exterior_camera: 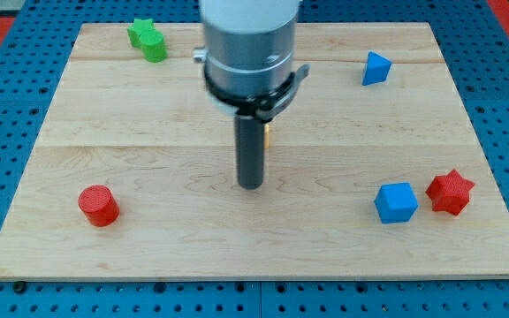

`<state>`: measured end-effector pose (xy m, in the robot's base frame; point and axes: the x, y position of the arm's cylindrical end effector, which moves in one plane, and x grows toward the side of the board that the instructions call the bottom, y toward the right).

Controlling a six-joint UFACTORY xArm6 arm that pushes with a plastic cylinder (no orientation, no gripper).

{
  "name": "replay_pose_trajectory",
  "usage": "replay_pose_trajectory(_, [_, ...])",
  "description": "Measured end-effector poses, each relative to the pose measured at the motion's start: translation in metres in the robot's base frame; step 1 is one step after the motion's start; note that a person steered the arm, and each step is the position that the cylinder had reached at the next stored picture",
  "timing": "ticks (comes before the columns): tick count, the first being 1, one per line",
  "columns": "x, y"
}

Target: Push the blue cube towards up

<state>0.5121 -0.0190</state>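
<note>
The blue cube (396,202) lies on the wooden board (148,221) at the view's lower right, touching or nearly touching a red star block (451,192) on its right. My tip (251,185) rests on the board near the middle, well to the left of the blue cube and apart from it. The arm's grey body fills the top centre of the view.
A blue triangular block (376,68) lies at the upper right. A green star block (147,39) lies at the upper left. A red cylinder (99,206) lies at the lower left. An orange or yellow block (268,134) shows as a sliver behind the rod.
</note>
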Motion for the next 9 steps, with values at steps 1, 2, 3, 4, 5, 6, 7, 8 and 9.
replay_pose_trajectory(1, [0.039, 0.001])
replay_pose_trajectory(2, [0.068, 0.106])
replay_pose_trajectory(3, [0.075, 0.159])
replay_pose_trajectory(4, [0.026, 0.159])
replay_pose_trajectory(5, [0.010, 0.159])
replay_pose_trajectory(6, [0.033, 0.159])
replay_pose_trajectory(7, [0.052, 0.193])
replay_pose_trajectory(8, [0.024, 0.196])
replay_pose_trajectory(9, [-0.009, 0.174])
